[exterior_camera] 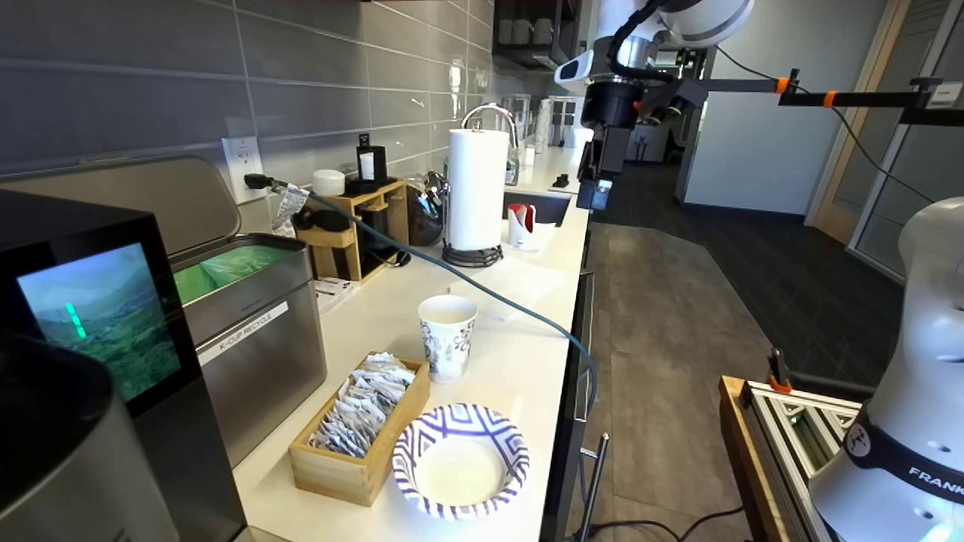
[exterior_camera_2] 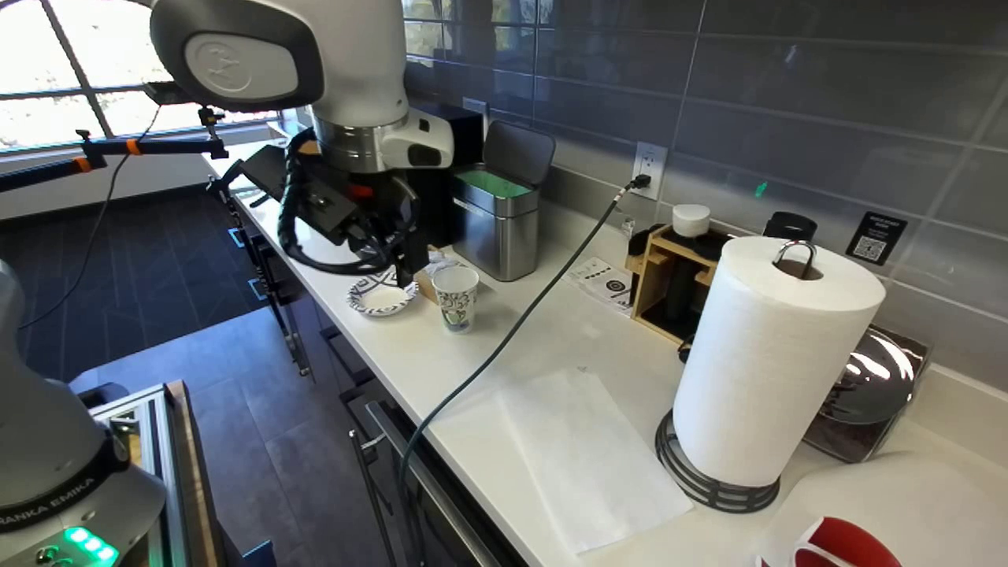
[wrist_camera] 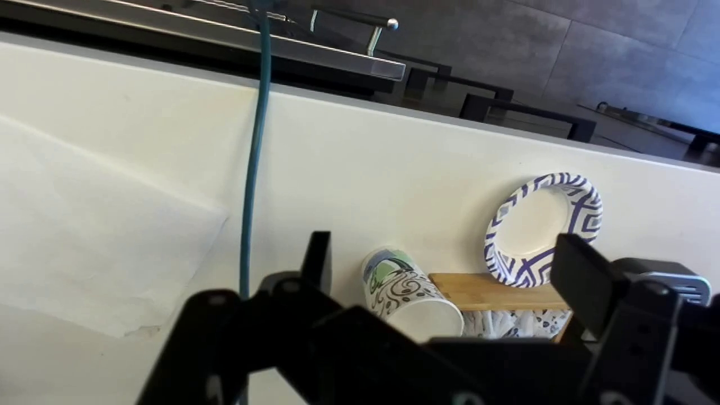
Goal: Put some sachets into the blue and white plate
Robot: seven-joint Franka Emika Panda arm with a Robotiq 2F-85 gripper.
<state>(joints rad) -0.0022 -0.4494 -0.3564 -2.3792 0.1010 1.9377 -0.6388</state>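
Note:
The sachets point(exterior_camera: 367, 403) are packed in a wooden box on the counter; part of them shows in the wrist view point(wrist_camera: 512, 324), the rest hidden by my gripper. The blue and white plate point(exterior_camera: 461, 473) lies against the box's side and holds nothing. It also shows in an exterior view point(exterior_camera_2: 383, 298) and in the wrist view point(wrist_camera: 533, 220), where one finger covers a bit of its rim. My gripper point(wrist_camera: 444, 247) is open, with nothing between its fingers. It hangs in the air above counter height, apart from box and plate, also seen in both exterior views point(exterior_camera: 595, 192) point(exterior_camera_2: 405, 272).
A white paper cup point(exterior_camera: 448, 339) stands at the box's end. A blue-green cable point(exterior_camera_2: 512, 331) crosses the counter in the air. A steel bin point(exterior_camera: 260, 339), a paper towel roll point(exterior_camera: 476, 188) and a wooden organizer point(exterior_camera_2: 677, 276) stand along the wall side. White paper point(exterior_camera_2: 591, 457) lies flat.

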